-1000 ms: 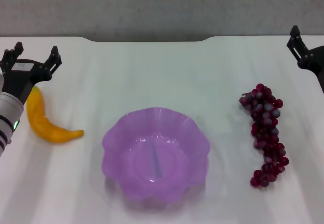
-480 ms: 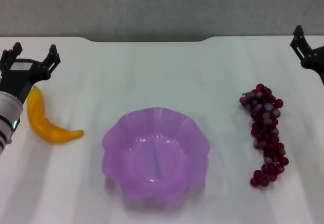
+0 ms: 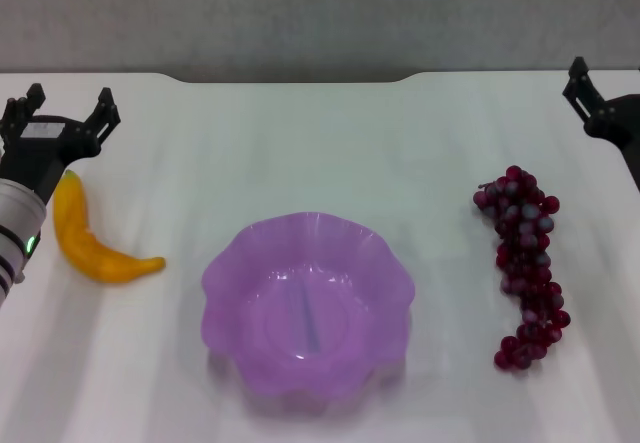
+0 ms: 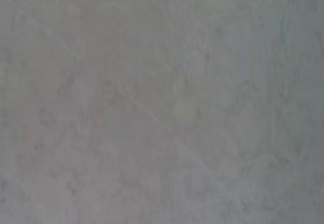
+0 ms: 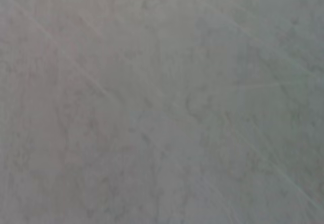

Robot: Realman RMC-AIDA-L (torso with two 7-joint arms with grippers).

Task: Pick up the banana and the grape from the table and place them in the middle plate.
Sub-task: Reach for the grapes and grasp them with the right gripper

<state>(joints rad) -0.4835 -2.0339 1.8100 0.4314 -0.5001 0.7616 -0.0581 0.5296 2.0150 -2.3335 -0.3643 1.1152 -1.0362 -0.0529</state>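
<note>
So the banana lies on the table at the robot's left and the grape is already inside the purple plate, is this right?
Not quite. The head view shows the grape lying on the table at the robot's right; the purple plate is empty. The banana is at the left.

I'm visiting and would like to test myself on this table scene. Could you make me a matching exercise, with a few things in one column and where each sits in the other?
Things:
1. banana
2. grape
3. middle plate
4. left gripper

Places:
A. centre of the table, nothing in it
B. lying on the robot's right side
C. above the upper end of the banana, fingers spread
D. lying on the robot's left side

Pairs: 1-D, 2-B, 3-A, 4-C
</note>
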